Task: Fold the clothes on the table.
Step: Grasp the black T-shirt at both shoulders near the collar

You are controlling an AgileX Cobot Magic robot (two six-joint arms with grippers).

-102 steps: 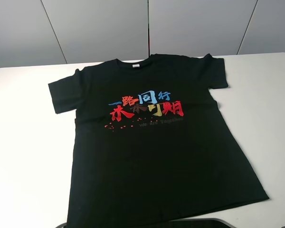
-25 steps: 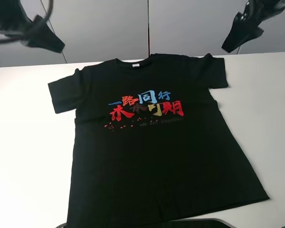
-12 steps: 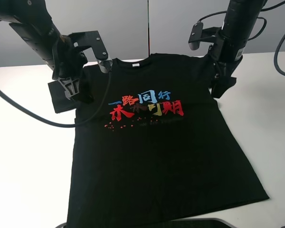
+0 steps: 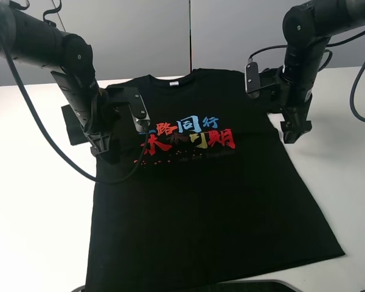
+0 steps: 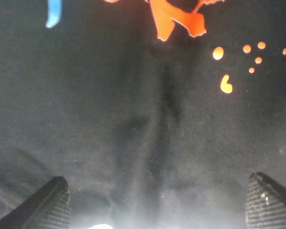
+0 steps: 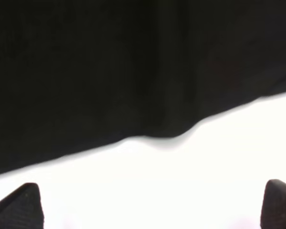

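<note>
Desk (image 4: 24, 201) comes first: white, and wide enough that bare surface shows along its left and right edges. A black T-shirt (image 4: 201, 207) lies flat across its middle, front up, with the collar (image 4: 173, 81) toward the far edge, the hem at the near edge and one sleeve spread toward each side edge.

The left arm (image 4: 45, 42) comes in from the far left corner, bends at the elbow and drops steeply. The right arm (image 4: 307, 36) enters from the far right corner and hangs almost straight down.

The left gripper (image 4: 103, 149) points down onto the shirt just below the sleeve on that side. In its wrist view it (image 5: 157, 210) has both fingertips (image 5: 47, 205) spread wide over black cloth; whether they touch it cannot be told. The right gripper (image 4: 294, 131) points down at the shirt's side edge below the other sleeve. Its wrist view shows it (image 6: 150, 210) with jaws wide apart above white desk, the cloth's edge just ahead, holding nothing.

A print (image 4: 188, 134) of blue, red and yellow characters crosses the chest between the two grippers, its red strokes and dots close to the left one.
</note>
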